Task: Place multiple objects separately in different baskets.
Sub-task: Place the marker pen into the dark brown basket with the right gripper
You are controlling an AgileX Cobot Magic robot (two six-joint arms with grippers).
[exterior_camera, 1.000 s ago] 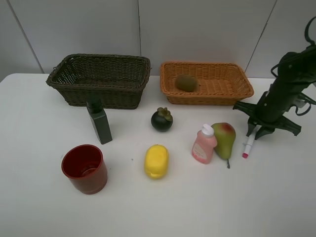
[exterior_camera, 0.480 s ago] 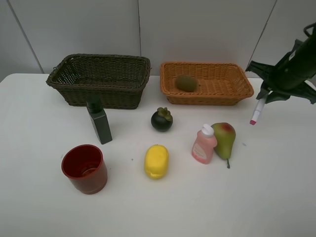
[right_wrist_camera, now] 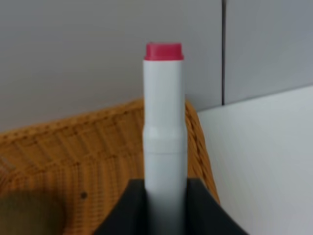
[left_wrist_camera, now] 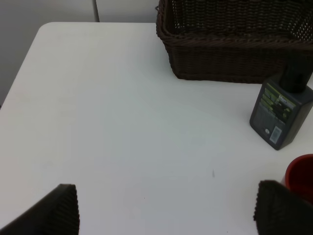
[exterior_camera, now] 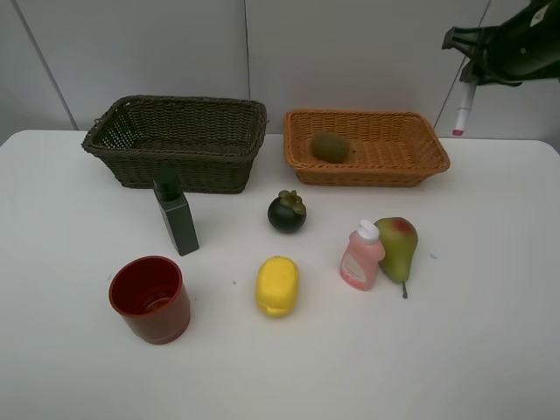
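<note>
A: Quick, the right gripper [exterior_camera: 471, 77]?
B: Jaws pinched all the way in on the white plastic marker with the pink tip [exterior_camera: 461, 109]. The grip is at the back end. The barrel sticks straight out past the fingertips, pink end leading. It's held high, clear of the white table [exterior_camera: 490, 350].
A: Why up there?
B: My guess is carry height, enough to clear a wicker wall. Gripping the tail leaves the long part free to go in tip first.
A: What's beyond the tip?
B: In the wrist view, a corner of the shallow orange-tan woven basket [right_wrist_camera: 73, 147], just past and below the marker. A brown fuzzy kiwi [exterior_camera: 330, 146] lies inside it.
A: So the marker goes there?
B: Can't tell. The kiwi is fruit, so the marker may belong in the deeper dark brown-green woven basket [exterior_camera: 175, 166], well away from these jaws, past the orange one. That's judgement only.
A: And the left gripper [left_wrist_camera: 168, 210]?
B: Jaws spread wide with nothing between them, only bare table below. Ahead of them is the dark green square bottle [left_wrist_camera: 279, 115], with the dark basket past it. The red round cup [left_wrist_camera: 301, 174] is right by one finger.
A: Rest?
B: All on the table, near neither pair of jaws: dark round mangosteen [exterior_camera: 287, 212], yellow lemon [exterior_camera: 277, 285], and pink white-capped bottle [exterior_camera: 361, 258] close beside the green-red pear [exterior_camera: 398, 245]. Contact between those two is unclear.
</note>
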